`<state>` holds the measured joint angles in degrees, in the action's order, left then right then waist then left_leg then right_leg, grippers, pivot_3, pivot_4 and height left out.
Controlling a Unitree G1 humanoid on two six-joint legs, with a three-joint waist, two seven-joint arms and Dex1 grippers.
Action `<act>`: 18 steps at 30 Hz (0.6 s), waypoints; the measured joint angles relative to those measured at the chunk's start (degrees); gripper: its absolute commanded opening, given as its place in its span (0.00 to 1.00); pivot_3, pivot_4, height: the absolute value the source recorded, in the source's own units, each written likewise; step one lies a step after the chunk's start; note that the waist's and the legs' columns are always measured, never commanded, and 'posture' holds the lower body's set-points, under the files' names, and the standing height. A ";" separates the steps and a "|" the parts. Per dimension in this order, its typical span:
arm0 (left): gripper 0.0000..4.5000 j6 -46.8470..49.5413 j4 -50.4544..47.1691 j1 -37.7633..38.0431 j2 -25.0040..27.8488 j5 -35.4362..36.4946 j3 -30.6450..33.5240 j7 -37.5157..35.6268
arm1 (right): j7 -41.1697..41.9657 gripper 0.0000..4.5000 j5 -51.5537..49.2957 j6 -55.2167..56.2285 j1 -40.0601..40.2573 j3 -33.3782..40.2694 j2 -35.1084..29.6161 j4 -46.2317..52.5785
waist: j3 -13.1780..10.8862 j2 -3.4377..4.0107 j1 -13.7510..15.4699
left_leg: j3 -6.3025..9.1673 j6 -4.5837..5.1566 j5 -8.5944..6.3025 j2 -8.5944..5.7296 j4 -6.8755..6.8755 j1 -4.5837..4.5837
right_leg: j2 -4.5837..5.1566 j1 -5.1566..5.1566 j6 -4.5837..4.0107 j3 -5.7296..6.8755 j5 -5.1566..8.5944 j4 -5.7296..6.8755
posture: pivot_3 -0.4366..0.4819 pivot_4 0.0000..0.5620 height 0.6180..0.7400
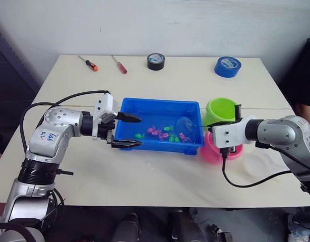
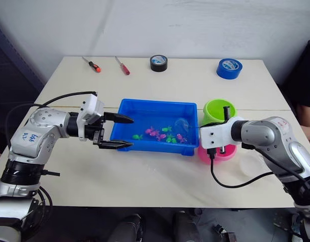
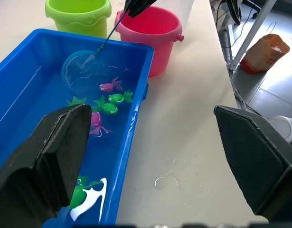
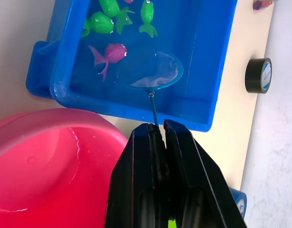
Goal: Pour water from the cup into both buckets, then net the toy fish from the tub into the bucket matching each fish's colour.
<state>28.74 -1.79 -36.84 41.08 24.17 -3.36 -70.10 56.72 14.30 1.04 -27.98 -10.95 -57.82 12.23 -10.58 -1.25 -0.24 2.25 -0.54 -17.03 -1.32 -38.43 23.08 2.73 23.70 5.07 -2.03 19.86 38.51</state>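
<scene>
The blue tub (image 1: 160, 103) sits mid-table with water and several green and pink toy fish (image 1: 165, 132) in it. My left gripper (image 1: 139, 131) is open, one finger over the tub's left end and the other outside its front wall. My right gripper (image 4: 157, 127) is shut on the thin handle of the net. The net's blue hoop (image 4: 150, 71) is dipped in the tub's right end, next to a pink fish (image 4: 112, 53). Just right of the tub stand the green bucket (image 1: 220, 110) and, nearer to me, the pink bucket (image 1: 215, 151). The clear cup (image 1: 260, 164) stands right of the pink bucket.
Two screwdrivers (image 1: 88, 62) (image 1: 119, 64), a black tape roll (image 1: 156, 61) and a blue tape roll (image 1: 228, 66) lie along the table's far edge. Small water drops (image 3: 167, 178) lie on the table in front of the tub.
</scene>
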 measured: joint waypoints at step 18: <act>0.99 -0.51 -0.19 0.03 -0.02 0.07 -0.01 -0.53 | 4.99 0.00 -7.96 -14.17 3.92 2.81 -0.12 7.97 | 0.00 0.00 0.06 | 0.02 0.03 -0.02 0.00 -0.09 0.00 | 0.01 -0.02 0.00 0.00 0.00 -0.05 | 0.48 0.27 0.97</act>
<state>28.23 -1.97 -36.81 41.06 24.25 -3.38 -70.63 61.71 6.34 -13.13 -24.06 -8.14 -57.95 20.19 -10.58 -1.25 -0.19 2.27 -0.51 -17.05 -1.32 -38.53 23.09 2.74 23.68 5.07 -2.03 19.86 38.47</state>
